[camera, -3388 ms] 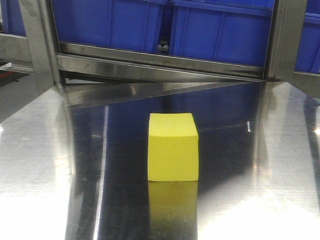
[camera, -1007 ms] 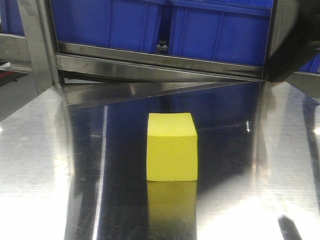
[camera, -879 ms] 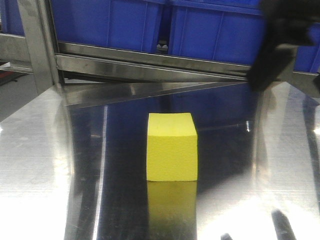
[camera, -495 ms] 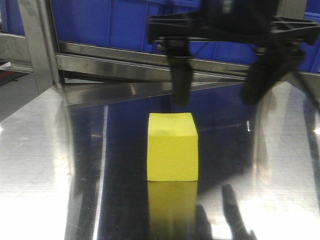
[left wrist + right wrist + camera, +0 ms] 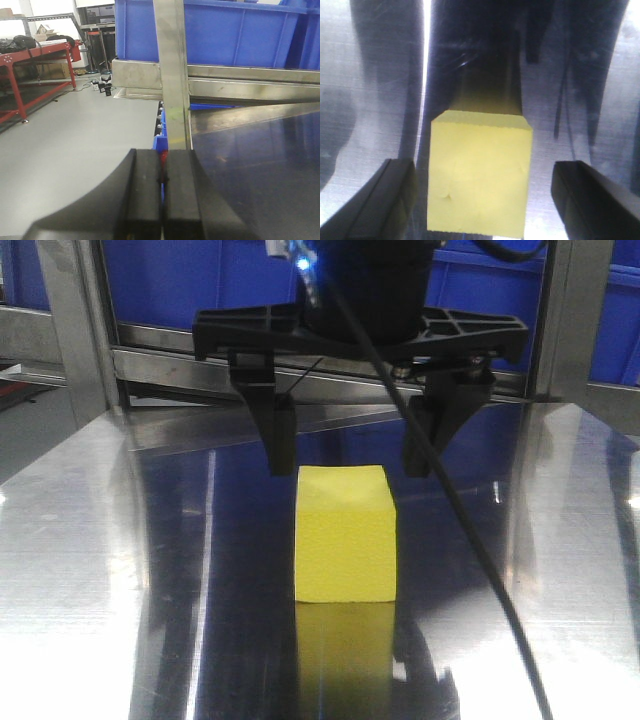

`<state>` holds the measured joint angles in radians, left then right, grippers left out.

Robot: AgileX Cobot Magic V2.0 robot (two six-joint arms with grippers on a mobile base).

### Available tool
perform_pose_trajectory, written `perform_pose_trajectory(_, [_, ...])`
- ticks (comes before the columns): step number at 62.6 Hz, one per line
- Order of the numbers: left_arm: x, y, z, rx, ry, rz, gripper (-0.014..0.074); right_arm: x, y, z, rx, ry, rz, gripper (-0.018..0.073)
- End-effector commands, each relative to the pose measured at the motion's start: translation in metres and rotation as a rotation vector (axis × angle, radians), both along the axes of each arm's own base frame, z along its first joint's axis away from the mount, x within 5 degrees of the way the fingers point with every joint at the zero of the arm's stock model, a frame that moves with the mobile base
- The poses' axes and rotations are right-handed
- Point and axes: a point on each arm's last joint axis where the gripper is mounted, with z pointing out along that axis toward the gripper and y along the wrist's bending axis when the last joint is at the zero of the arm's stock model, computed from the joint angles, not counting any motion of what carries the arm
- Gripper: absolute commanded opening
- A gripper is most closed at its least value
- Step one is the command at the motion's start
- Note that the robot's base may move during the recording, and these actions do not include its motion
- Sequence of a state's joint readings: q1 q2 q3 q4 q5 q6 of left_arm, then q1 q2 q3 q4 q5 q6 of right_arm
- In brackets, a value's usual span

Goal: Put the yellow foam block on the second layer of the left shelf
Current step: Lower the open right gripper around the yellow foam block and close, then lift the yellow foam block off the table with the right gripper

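since it arrived, right tool (image 5: 350, 468) seemingly straddles yellow foam block (image 5: 345, 540).

Block (image 5: 345, 533) sits mid-worktop (image 5: 90, 570). Right gripper (image 5: 350, 462) hangs over it, fingers (image 5: 283, 440) spread left and right of it, not touching. Bins (image 5: 210, 290) stand behind on the shelf (image 5: 300, 360).
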<state>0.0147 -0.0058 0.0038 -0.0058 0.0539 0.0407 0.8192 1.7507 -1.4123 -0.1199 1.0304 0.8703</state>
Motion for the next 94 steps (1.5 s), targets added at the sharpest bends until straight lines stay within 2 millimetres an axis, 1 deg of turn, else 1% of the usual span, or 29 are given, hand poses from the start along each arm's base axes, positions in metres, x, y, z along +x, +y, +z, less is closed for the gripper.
perform_pose_trajectory(1, [-0.001, 0.000, 0.000, -0.008, -0.079, 0.001, 0.0124, 0.000, 0.003, 0.022, 0.063, -0.080, 0.012, 0.0631])
perform_pose_trajectory(16, [-0.001, 0.000, 0.000, -0.008, -0.079, 0.001, 0.0124, 0.002, 0.007, 0.013, 0.045, -0.063, 0.014, 0.0631])
perform_pose_trajectory(37, [-0.001, 0.000, 0.000, -0.008, -0.079, 0.001, 0.0124, 0.011, 0.012, -0.017, -0.003, -0.011, 0.003, 0.0631])
perform_pose_trajectory(55, [-0.001, 0.000, 0.000, -0.008, -0.079, 0.001, 0.0124, 0.014, 0.010, -0.017, 0.007, -0.011, -0.009, 0.0622])
perform_pose_trajectory(61, [-0.001, 0.000, 0.000, -0.008, -0.079, 0.001, 0.0124, 0.014, 0.010, -0.017, 0.009, -0.012, -0.008, 0.0559])
perform_pose_trajectory(65, [-0.001, 0.000, 0.000, -0.008, -0.079, 0.001, 0.0124, 0.014, 0.010, -0.017, 0.010, -0.013, -0.008, 0.0501])
perform_pose_trajectory(71, [-0.001, 0.000, 0.000, -0.008, -0.079, 0.001, 0.0124, 0.014, 0.010, -0.017, 0.008, -0.012, -0.008, 0.0462])
perform_pose_trajectory(83, [-0.001, 0.000, 0.000, -0.008, -0.079, 0.001, 0.0124, 0.013, 0.010, -0.015, 0.006, -0.012, -0.005, 0.0454])
perform_pose_trajectory(88, [-0.001, 0.000, 0.000, -0.008, -0.079, 0.001, 0.0124, 0.011, 0.009, -0.010, 0.015, -0.021, -0.001, 0.0454])
perform_pose_trajectory(94, [-0.001, 0.000, 0.000, -0.008, -0.079, 0.001, 0.0124, 0.009, 0.005, 0.000, 0.026, -0.052, 0.042, 0.0454])
